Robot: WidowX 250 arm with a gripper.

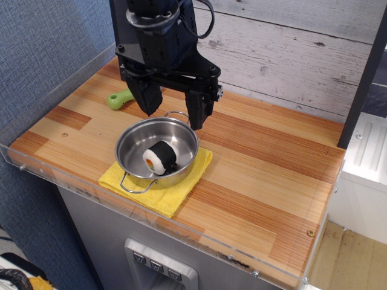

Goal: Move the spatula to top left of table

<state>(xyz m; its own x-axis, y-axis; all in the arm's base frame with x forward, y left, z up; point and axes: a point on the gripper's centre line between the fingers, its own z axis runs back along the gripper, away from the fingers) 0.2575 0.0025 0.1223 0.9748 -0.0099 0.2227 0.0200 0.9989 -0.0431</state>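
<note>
While the gripper (174, 113) hangs with its two black fingers spread apart and nothing between them, the spatula (120, 99) lies flat on the table (266, 163) just to its left, toward the far left part of the wooden top; only the lime-green handle shows, since the arm's body covers the blade end. Directly in front of the fingers sits a steel pot (157, 151) with two wire handles, resting on a yellow cloth (172, 196) near the front edge. Inside the pot lies a toy sushi roll (159, 157), black outside with a white and orange face. One fingertip hovers above the pot's far rim. Bare wood spreads wide to the right of the pot and along the back by the grey plank wall (290, 54). A clear acrylic rim (36, 160) borders the table's left and front sides
</note>
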